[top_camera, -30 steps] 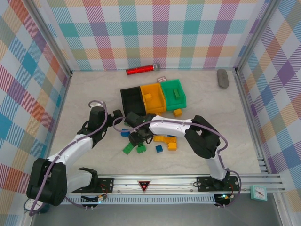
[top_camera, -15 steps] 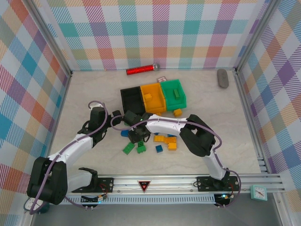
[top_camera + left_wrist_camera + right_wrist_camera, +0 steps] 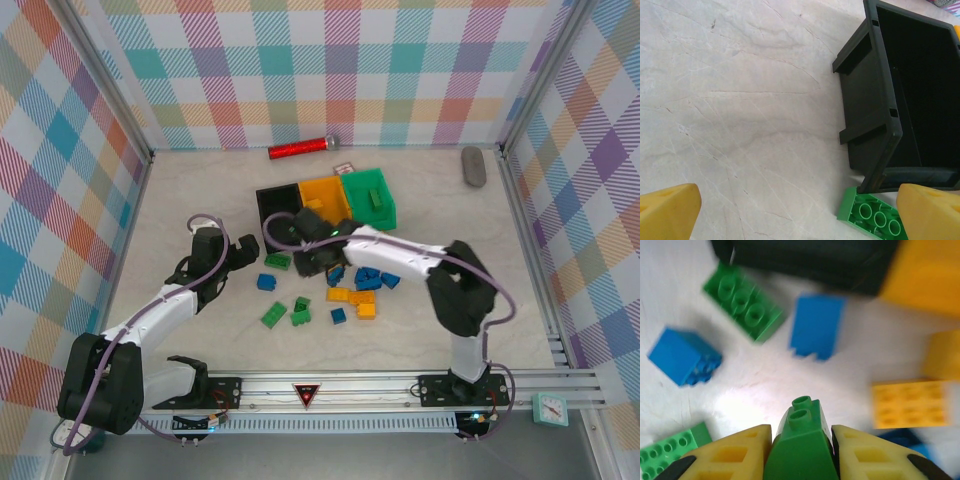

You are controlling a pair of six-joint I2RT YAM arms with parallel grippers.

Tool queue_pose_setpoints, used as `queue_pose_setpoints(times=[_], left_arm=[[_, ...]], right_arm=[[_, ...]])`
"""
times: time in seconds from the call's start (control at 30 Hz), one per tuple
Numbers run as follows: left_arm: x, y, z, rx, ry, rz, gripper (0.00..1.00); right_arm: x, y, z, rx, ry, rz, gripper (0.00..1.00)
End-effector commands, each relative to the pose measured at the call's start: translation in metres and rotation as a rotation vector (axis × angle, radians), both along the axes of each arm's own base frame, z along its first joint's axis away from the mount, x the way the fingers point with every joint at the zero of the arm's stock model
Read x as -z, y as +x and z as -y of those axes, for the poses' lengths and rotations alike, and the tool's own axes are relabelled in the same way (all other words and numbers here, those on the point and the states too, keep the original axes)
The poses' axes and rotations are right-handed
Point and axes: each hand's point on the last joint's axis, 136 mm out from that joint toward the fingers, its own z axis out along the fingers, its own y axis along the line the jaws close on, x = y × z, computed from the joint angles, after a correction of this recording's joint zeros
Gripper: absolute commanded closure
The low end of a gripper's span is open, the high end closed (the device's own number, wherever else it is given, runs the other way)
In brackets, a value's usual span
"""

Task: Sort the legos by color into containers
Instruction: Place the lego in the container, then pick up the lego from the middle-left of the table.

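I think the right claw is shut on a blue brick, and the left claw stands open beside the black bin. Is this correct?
One thing is wrong: the brick in the right claw is green, not blue, as the right wrist view shows. The left claw does stand open beside the black bin.

Robot lab cell: plaid backdrop walls [image 3: 340,70], aluminium mounting rail [image 3: 380,383].

Glossy plastic legos [image 3: 745,307], smooth marbled tabletop [image 3: 740,100]
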Motion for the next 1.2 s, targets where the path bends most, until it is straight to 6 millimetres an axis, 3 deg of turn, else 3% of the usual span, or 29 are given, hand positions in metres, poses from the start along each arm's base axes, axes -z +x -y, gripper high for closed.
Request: queue_pose_setpoints(times=[0.0,0.13,0.3,0.43,0.6,0.73,0.9,0.97,1.17], left_arm=[[-0.009,0.002,-0.004,-0.020,-0.011,0.023,0.00],[-0.011,0.002,-0.004,-0.022,-0.011,0.023,0.00],[-0.009,0.002,-0.005,-0.026,-0.008,0.022,0.00],[-0.011,0.001,-0.005,-0.022,-0.008,0.023,0.00],[-0.012,0.001,-0.005,-0.020,-0.003,0.032,0.00],[-0.012,0.002,-0.002,-0.001,-0.011,0.034,0.00],[-0.018,0.000,0.021,0.118,-0.063,0.026,0.00],[-0.012,-0.011,0.028,0.127,-0.090,-0.040,0.06],[0.006,-0.073,0.061,0.171,-0.136,-0.233,0.07]], right_arm=[[-0.035,0.040,0.038,0.123,0.082,0.062,0.67],[-0.049,0.087,0.090,0.264,0.110,0.112,0.67],[-0.045,0.132,0.130,0.374,0.099,0.113,0.64],[-0.039,0.147,0.140,0.377,0.032,0.121,0.44],[-0.036,0.131,0.133,0.341,0.089,0.093,0.42],[-0.029,0.113,0.143,0.334,0.065,0.093,0.42],[-0.022,0.082,0.154,0.309,0.070,0.085,0.42],[-0.019,0.071,0.156,0.301,0.089,0.079,0.41],[-0.003,0.037,0.147,0.274,0.213,0.077,0.42]])
